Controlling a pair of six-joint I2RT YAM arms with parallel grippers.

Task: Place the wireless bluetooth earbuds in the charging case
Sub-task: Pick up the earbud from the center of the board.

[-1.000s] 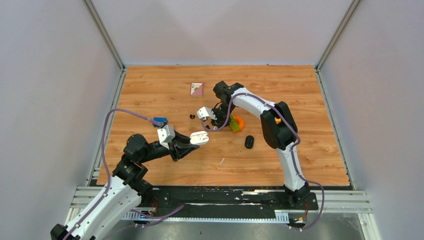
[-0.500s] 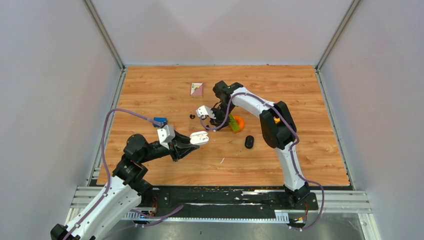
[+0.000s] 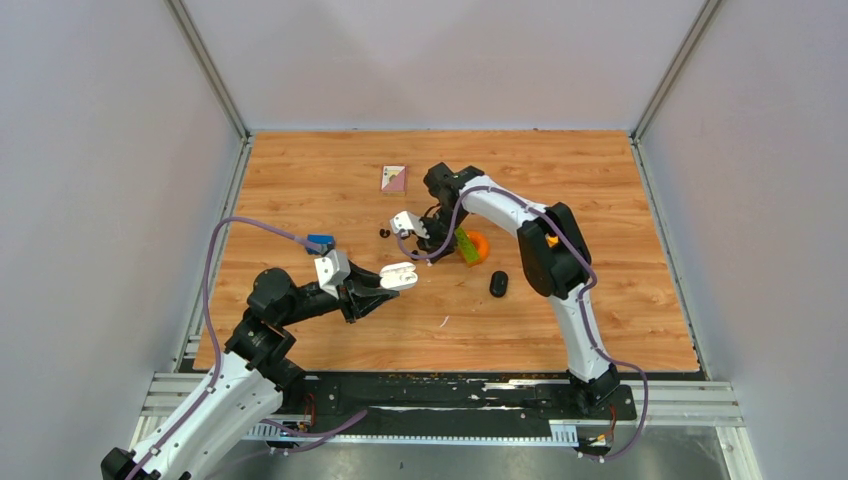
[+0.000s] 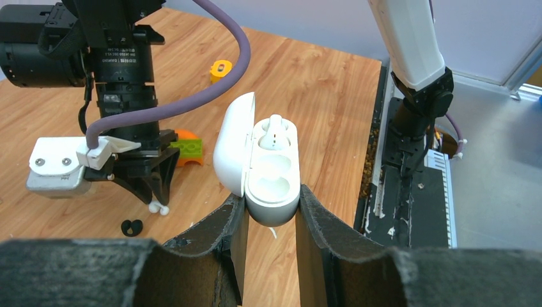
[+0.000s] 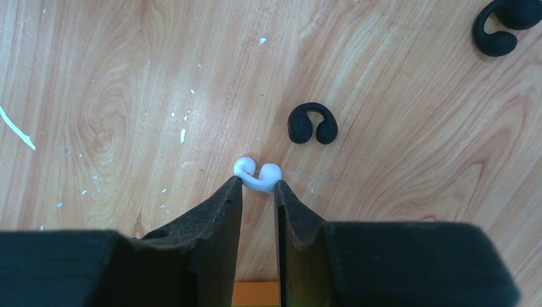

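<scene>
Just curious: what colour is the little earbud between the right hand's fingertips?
The earbud is white, clearest in the right wrist view.

The wooden tabletop [image 3: 300,170] carries a small pink-and-white card [image 3: 394,178] near the middle of the far edge. Around the centre lie a black earbud [image 3: 384,233], a white earbud [image 5: 257,175] just beside it, another black earbud [image 5: 505,22] and an orange-and-green toy [image 3: 472,246]. A black case [image 3: 498,284] lies toward the near edge, and a white scrap [image 3: 443,321] nearer still.
</scene>
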